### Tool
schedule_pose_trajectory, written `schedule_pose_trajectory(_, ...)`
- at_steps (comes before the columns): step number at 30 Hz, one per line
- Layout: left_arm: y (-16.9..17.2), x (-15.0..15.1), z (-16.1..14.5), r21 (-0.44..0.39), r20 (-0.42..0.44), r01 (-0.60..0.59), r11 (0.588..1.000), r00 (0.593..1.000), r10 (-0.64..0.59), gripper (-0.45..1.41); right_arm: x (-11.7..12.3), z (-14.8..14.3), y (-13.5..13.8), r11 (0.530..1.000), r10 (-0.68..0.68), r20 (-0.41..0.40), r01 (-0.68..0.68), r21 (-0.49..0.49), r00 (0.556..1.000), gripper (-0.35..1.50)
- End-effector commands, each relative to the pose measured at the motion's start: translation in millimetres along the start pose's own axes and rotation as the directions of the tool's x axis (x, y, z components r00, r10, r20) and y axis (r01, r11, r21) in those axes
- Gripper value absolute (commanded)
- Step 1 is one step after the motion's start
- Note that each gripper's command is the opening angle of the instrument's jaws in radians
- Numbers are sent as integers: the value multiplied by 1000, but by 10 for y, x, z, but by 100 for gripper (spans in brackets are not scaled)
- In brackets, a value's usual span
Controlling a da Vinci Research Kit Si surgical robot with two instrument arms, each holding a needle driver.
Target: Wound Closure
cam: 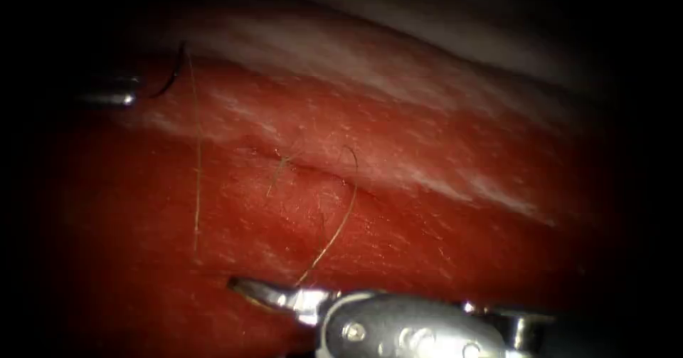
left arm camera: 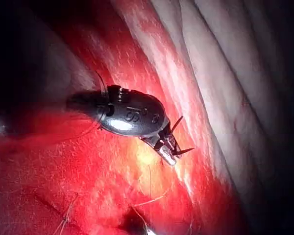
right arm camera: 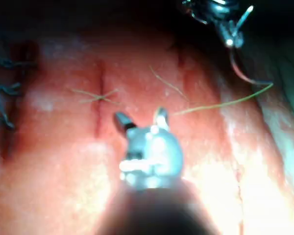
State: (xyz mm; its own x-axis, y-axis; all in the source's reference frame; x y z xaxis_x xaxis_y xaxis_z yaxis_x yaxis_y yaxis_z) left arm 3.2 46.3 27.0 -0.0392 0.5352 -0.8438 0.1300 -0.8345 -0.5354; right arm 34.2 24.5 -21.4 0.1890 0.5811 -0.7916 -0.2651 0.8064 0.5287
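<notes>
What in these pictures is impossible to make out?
- Endoscope view: shadow swallows the left tool, shut on the needle held off the tissue; where along its curve is unclear.
- Right wrist view: blur hides whether the thread rests in the right tool's open jaws or beside them.
- Endoscope view: the bottom edge cuts off the right tool's shaft.
</notes>
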Motion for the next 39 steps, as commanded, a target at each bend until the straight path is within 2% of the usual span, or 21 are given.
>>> schedule_pose_trajectory(1, -1, -8, 4, 0, 0, 2, 1000, 1000, -2, -35, 3, -7, 6, 1000, 3, -7, -3, -6, 1000, 123)
schedule_pose_trajectory(5, -3, -9, -1, 8, 2, 2, 1000, 1000, -2, -35, -1, -62, 27, 999, -1, -26, 0, -34, 1000, 120)
schedule_pose_trajectory(6, -4, -9, -3, 8, 2, 2, 1000, 1000, -2, -35, -9, -77, 38, 998, -4, -19, 2, -69, 1000, 120)
schedule_pose_trajectory(9, -5, -10, -3, 11, 3, 1, 1000, 1000, -1, -35, -33, -84, 57, 994, -17, -12, 16, -104, 1000, 118)
schedule_pose_trajectory(10, -5, -10, -3, 11, 3, 1, 1000, 1000, -1, -35, -33, -84, 57, 994, -17, -12, 16, -104, 1000, 118)
schedule_pose_trajectory(11, -4, -10, -3, 10, 3, 1, 1000, 1000, -1, -35, -48, -78, 66, 992, -26, 5, 27, -121, 1000, 118)
schedule_pose_trajectory(13, -4, -10, -3, 10, 3, 1, 1000, 1000, -1, -35, -62, -66, 73, 990, -35, 24, 38, -136, 999, 115)
schedule_pose_trajectory(16, -4, -10, -3, 10, 3, 1, 1000, 1000, -1, -35, -111, -23, 97, 982, -73, 105, 90, -167, 992, 103)
schedule_pose_trajectory(18, -4, -10, -3, 11, 3, 1, 1000, 1000, -1, -35, -127, -9, 110, 979, -65, 109, 85, -187, 992, 103)
schedule_pose_trajectory(23, -4, -12, 0, 15, 5, -1, 1000, 1000, 1, -35, -130, 8, 123, 970, -58, 96, 79, -228, 994, 96)
schedule_pose_trajectory(29, -5, -16, 3, 18, 6, -4, 1000, 1000, 4, -35, -128, 23, 123, 973, -57, 91, 75, -217, 994, 84)
schedule_pose_trajectory(30, -5, -16, 3, 18, 6, -4, 1000, 1000, 4, -35, -128, 27, 123, 976, -58, 86, 74, -206, 995, 69)
schedule_pose_trajectory(31, -5, -16, 3, 18, 6, -4, 1000, 1000, 4, -35, -129, 30, 122, 980, -60, 81, 74, -182, 995, 19)
schedule_pose_trajectory(33, -5, -16, 3, 18, 6, -4, 1000, 1000, 4, -35, -133, 33, 123, 982, -64, 84, 77, -171, 994, -35)
schedule_pose_trajectory(37, -4, -16, 3, 18, 6, -4, 1000, 1000, 4, -35, -138, 31, 120, 983, -9, 121, 31, -182, 993, -35)
schedule_pose_trajectory(39, -4, -16, 3, 19, 6, -10, 1000, 1000, 10, -35, -137, 28, 118, 975, 122, 122, -97, -198, 985, -35)
